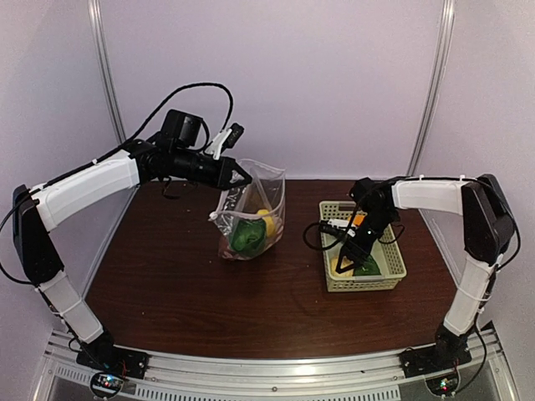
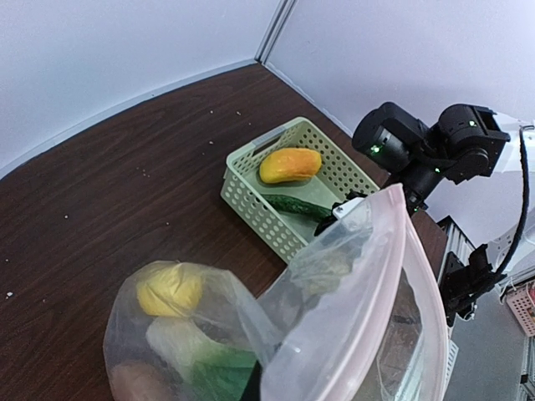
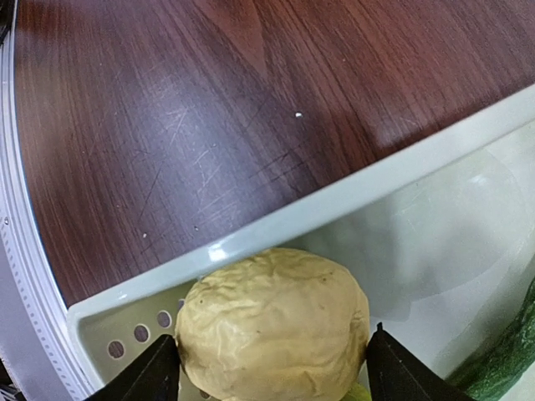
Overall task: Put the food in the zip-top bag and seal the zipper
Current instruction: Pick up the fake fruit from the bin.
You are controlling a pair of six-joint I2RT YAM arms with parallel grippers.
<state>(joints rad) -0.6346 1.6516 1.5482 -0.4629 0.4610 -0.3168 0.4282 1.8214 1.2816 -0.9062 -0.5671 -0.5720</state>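
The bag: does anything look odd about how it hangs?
Yes. The bag hangs lopsided from one top corner pinched by the left claw, its mouth sagging open. Nothing is spilled; the fruit sits at the bottom.

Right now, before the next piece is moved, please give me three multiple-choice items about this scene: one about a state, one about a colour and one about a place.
1. The zip-top bag is
A. held up at its top edge by the left gripper
B. lying flat and folded
C. rolled into a tube

2. The basket is
A. red
B. pale green
C. black

3. The tan round piece is
A. inside the zip-top bag
B. in the left gripper
C. in the basket, flanked by the fingers of the right gripper

Answers:
1 A: the top view shows the left gripper pinching the bag's upper edge.
2 B: its lattice walls look pale green in the top and left wrist views.
3 C: the right wrist view shows it against the basket wall, with one finger on each side.
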